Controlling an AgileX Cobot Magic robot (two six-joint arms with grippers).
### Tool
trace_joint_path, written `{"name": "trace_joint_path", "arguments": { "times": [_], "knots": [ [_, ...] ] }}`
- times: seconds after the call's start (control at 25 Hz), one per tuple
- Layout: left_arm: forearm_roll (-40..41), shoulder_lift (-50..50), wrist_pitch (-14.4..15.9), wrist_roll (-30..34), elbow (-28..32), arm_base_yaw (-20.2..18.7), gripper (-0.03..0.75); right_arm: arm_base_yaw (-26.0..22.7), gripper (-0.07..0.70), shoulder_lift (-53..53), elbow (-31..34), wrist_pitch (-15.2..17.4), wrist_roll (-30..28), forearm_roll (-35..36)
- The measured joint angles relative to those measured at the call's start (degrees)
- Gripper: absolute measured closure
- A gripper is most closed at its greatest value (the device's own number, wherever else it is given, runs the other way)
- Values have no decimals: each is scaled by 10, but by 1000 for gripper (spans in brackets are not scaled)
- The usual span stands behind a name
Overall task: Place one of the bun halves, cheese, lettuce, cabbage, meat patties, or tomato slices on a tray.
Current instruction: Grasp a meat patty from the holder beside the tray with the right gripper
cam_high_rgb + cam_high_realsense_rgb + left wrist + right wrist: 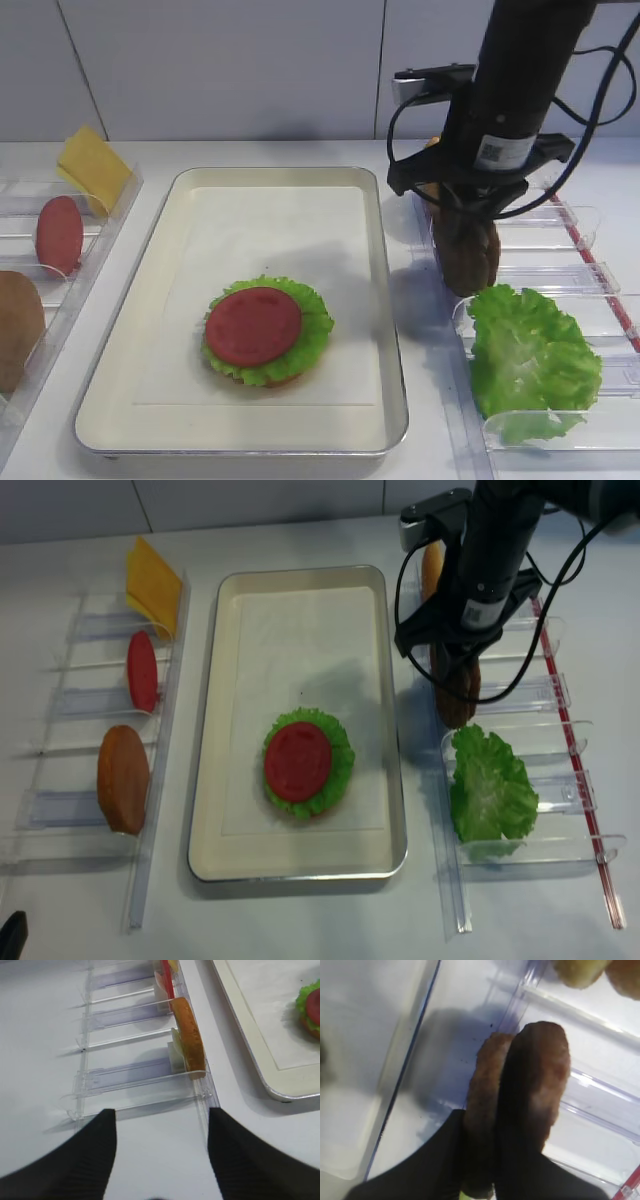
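Note:
The tray (385,300) lies in the middle. On its liner sits a bun half topped with lettuce (312,340) and a tomato slice (253,325). My right gripper (481,1132) reaches down into a clear bin right of the tray and is shut on one meat patty (482,1085) standing on edge. A second patty (552,1070) stands right behind the far finger. In the overhead view the patties (455,708) show under that gripper (455,680). My left gripper (161,1116) hangs open over bare table, in front of a bun half (190,1035) standing in a bin.
Left bins hold cheese (90,165), a tomato slice (60,235) and a bun half (15,325). Right bins hold a loose lettuce leaf (530,360) near the front and bun halves (432,570) at the back. Clear dividers (600,1105) stand close around the patties.

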Motion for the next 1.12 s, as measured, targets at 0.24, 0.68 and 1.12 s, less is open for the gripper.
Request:
{"name": "trace_joint_path", "arguments": {
  "times": [0.24,0.68,1.12],
  "knots": [
    [0,0,0,0,0,0,319,0,479,-4,-69,4,-7,25],
    [0,0,0,0,0,0,319,1,479,-69,-90,9,-26,49],
    [0,0,0,0,0,0,319,1,479,-202,-34,11,-45,90]
  ]
}}
